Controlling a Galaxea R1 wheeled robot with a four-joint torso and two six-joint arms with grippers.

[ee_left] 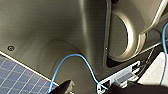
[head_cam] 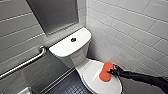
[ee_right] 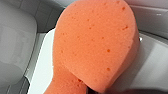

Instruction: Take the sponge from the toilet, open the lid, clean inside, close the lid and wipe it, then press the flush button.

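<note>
While the lid (head_cam: 92, 73) lies shut, our right end effector (head_cam: 111, 72) clasps the sponge (head_cam: 105, 72) at four o'clock from the flush button (head_cam: 73, 39). We judge this partly covers the lid.

— How much of the lid (head_cam: 90, 75) is lost?
— Its front end runs off the bottom edge, and the sponge (head_cam: 106, 72) covers a patch (on the tiled-wall side).
— The grab bar (head_cam: 27, 62)?
— Cut at the left edge. In the right wrist view the sponge's narrow end is cropped too.
— The blue cable (ee_left: 75, 55)?
— One end runs off the edge.
</note>
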